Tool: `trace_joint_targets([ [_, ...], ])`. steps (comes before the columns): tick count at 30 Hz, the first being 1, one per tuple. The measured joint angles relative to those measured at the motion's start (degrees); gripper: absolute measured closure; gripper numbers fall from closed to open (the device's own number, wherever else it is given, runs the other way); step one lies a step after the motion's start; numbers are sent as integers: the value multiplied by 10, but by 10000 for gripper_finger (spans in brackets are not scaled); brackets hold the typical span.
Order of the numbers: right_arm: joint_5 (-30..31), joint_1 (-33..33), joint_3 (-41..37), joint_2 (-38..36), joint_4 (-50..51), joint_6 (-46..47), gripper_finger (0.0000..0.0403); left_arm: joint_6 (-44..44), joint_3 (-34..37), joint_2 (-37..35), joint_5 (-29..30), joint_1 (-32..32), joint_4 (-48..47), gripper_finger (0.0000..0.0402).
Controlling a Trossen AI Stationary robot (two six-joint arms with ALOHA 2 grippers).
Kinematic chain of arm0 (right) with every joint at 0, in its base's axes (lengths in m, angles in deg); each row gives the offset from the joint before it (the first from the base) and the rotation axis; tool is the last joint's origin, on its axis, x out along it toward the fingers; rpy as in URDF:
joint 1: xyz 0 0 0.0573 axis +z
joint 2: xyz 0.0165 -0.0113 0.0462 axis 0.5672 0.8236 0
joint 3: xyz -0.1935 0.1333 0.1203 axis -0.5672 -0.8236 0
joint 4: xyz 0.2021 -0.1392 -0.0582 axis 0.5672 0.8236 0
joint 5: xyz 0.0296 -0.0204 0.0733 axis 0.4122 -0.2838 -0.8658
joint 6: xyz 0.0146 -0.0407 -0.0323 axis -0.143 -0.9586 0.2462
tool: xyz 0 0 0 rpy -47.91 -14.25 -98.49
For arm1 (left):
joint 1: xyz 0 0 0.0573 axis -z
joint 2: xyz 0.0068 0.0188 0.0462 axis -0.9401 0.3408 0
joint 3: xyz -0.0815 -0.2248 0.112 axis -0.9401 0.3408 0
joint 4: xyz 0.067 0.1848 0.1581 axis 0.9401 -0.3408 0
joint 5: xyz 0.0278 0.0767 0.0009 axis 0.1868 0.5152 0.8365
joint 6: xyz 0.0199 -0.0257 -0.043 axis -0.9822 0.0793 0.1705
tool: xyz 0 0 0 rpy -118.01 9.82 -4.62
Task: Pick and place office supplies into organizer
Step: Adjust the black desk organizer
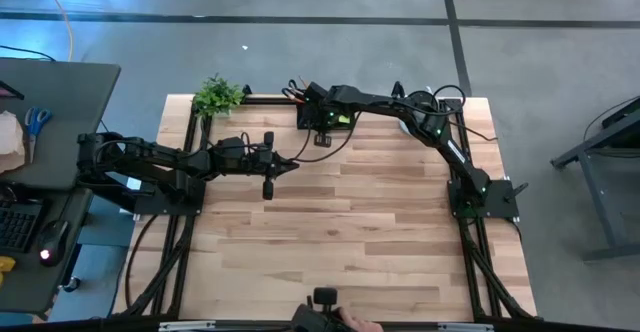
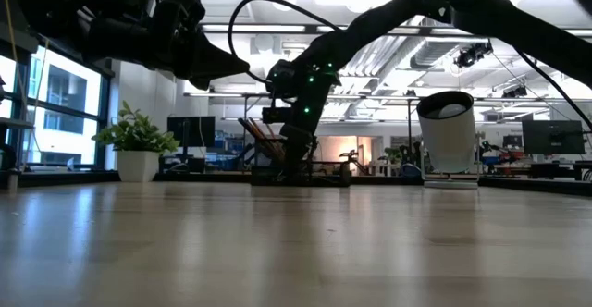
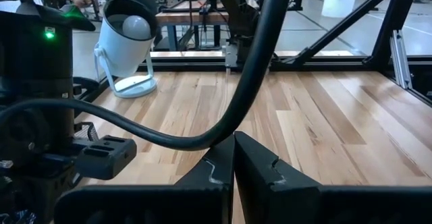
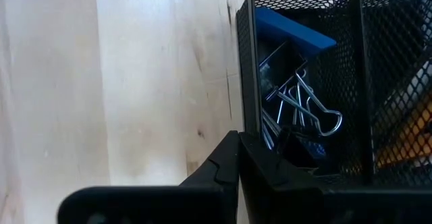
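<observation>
The left gripper (image 1: 290,165) hung clenched and empty over the tabletop's left-middle. At the far edge, near its middle, stood the organizer (image 4: 304,82), a stiff black mesh tray. Its small compartment held the binder clips (image 4: 300,109) and the blue eraser (image 4: 290,32). The clips looked light and hard, their wire loops the likeliest hold; the eraser light, soft and grippy, best pinched across its flat faces. The right gripper (image 4: 239,146) hovered at that compartment's rim, clamped shut, grasping nothing
</observation>
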Motion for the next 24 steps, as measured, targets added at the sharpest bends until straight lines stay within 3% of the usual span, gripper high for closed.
trace_joint_targets([
  [8, 8, -2, 14, 1, 11, 9, 400, -1, 0, 0, 0, 0, 0, 401],
  [24, -42, -8, 23, 1, 40, 39, 398, -1, 0, 0, 0, 0, 0, 401],
])
